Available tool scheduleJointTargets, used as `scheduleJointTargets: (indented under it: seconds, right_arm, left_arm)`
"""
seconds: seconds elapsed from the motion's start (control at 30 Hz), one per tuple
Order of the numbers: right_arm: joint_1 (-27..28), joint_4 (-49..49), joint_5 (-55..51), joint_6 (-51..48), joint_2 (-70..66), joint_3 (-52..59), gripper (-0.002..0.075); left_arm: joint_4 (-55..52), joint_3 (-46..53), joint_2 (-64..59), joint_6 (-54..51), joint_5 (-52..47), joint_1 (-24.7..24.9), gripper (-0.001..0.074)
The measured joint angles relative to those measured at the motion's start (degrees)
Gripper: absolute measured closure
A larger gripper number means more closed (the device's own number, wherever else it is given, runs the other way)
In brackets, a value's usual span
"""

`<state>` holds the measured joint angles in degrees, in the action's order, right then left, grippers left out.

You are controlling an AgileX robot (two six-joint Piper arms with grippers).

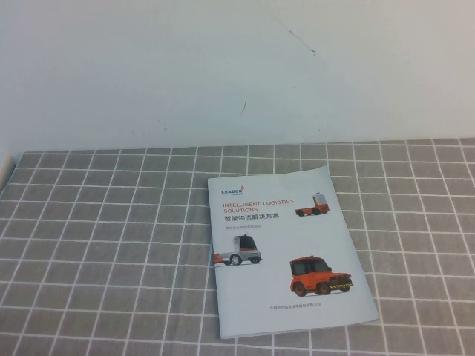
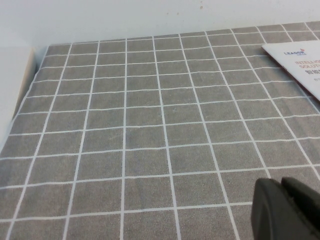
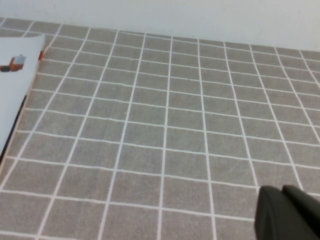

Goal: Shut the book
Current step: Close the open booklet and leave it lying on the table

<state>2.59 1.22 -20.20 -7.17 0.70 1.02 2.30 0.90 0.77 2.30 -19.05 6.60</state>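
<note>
The closed book [image 1: 289,256] lies flat on the counter [image 1: 96,245] between the left pincer [image 2: 281,187] and right pincer [image 3: 283,193], apart from both, each pressed together.

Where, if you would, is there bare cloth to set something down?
Wide bare cloth left of the booklet, up to the wall; a narrower strip on its right. Left gripper and right gripper hover over those sides.

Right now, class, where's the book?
High view: the book lies closed on the checked cloth, right of centre; left gripper and right gripper flank it, apart.
</note>
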Motion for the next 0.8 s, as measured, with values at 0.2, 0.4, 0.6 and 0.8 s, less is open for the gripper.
scheduleJointTargets:
  seconds: [0.2,0.4,0.6,0.8]
  right_arm:
    - [0.0,-0.1,0.0,0.0,0.0,0.0,0.0729]
    - [0.0,-0.2,0.0,0.0,0.0,0.0,0.0729]
    - [0.0,-0.4,0.0,2.5,0.0,0.0,0.0729]
    - [0.0,-0.6,0.0,11.5,0.0,0.0,0.0729]
  left_arm:
    - [0.0,0.0,0.0,0.0,0.0,0.0,0.0738]
    - [0.0,0.0,0.0,0.0,0.0,0.0,0.0738]
    - [0.0,0.0,0.0,0.0,0.0,0.0,0.0738]
    - [0.0,0.0,0.0,0.0,0.0,0.0,0.0738]
